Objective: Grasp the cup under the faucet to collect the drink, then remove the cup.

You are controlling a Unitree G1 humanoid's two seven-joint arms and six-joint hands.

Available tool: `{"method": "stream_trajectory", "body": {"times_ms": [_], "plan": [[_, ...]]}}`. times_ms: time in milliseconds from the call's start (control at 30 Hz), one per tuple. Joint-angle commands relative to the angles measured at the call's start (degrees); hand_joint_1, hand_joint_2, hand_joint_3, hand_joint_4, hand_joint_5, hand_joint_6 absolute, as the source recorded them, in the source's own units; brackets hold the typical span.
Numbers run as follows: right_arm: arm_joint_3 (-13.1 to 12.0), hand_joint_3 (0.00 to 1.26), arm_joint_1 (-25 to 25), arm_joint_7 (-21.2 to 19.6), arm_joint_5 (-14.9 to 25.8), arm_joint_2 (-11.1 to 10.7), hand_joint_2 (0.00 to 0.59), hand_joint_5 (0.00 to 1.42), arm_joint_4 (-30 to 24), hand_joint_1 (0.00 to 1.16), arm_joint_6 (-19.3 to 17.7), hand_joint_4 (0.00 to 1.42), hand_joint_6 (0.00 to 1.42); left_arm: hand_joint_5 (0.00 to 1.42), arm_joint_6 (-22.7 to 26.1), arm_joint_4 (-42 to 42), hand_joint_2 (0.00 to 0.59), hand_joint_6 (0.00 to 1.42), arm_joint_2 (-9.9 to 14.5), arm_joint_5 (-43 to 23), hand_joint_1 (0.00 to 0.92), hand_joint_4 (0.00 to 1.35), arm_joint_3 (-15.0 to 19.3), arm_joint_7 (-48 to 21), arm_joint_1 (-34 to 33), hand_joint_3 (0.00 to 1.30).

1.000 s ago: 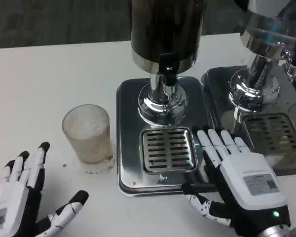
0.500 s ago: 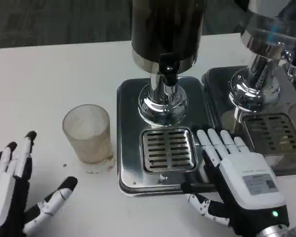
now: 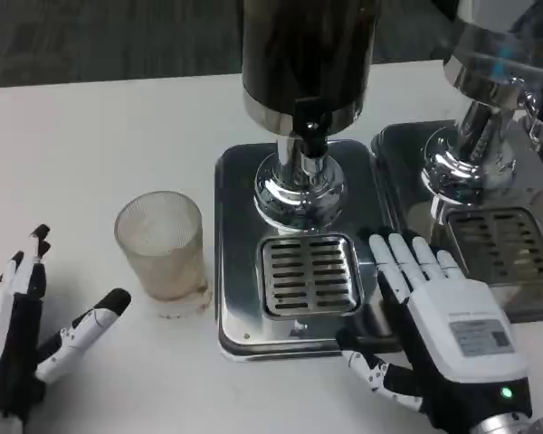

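The white counter (image 3: 90, 127) carries two drink dispensers. The nearer-centre dispenser (image 3: 308, 54) has a dark tank, a black faucet (image 3: 309, 119) and a steel base with a slotted drip grate (image 3: 309, 274) below the spout. A second dispenser (image 3: 489, 99) stands to its right.

The ribbed, clear cup (image 3: 161, 242) stands upright on the counter just left of the steel base, not under the faucet. It looks empty, though the ribbing makes that hard to judge.

The right hand (image 3: 434, 316) lies flat, fingers straight and together, on the base's right edge beside the grate, holding nothing. The left hand (image 3: 27, 316) is at the near left, fingers spread wide, thumb pointing toward the cup, empty and apart from it.

The left hand is best placed for the grasp. It should wrap the cup mid-height from the left, squeeze lightly since the thin wall may flex, then carry it upright rightward onto the grate, centred beneath the spout.
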Motion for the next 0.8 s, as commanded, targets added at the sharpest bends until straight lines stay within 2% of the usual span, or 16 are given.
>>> {"method": "stream_trajectory", "body": {"times_ms": [33,167,400,600,800], "plan": [[0.4,0.00,0.4,-1.2,-0.2,0.8,0.372,0.00,0.6,0.43,0.9,0.00,0.03,0.00,-5.0,7.1,0.000,0.00,0.8,-0.1,0.000,0.00,-2.0,-1.1,-4.1,0.00],[0.4,0.00,0.4,-1.6,0.2,1.2,0.344,0.00,1.0,0.39,1.0,0.00,0.03,0.00,-10.1,14.9,0.000,0.00,0.9,-0.7,0.002,0.00,-3.4,-2.6,-8.0,0.00],[0.1,0.00,0.1,-1.8,0.6,1.2,0.335,0.00,1.2,0.37,0.9,0.00,0.05,0.00,-13.3,23.7,0.000,0.00,0.3,0.7,0.053,0.00,-6.1,0.2,-14.3,0.00],[0.4,0.00,-0.5,-1.7,0.9,1.4,0.328,0.00,1.7,0.37,0.6,0.00,0.05,0.00,-14.2,28.3,0.000,0.00,-0.1,2.4,0.099,0.00,-8.5,2.1,-19.2,0.00],[0.5,0.00,-0.9,-1.7,1.2,1.7,0.329,0.00,2.1,0.37,0.7,0.00,0.05,0.00,-13.9,31.4,0.013,0.00,-0.2,4.9,0.196,0.00,-11.2,5.5,-22.7,0.00]]}}
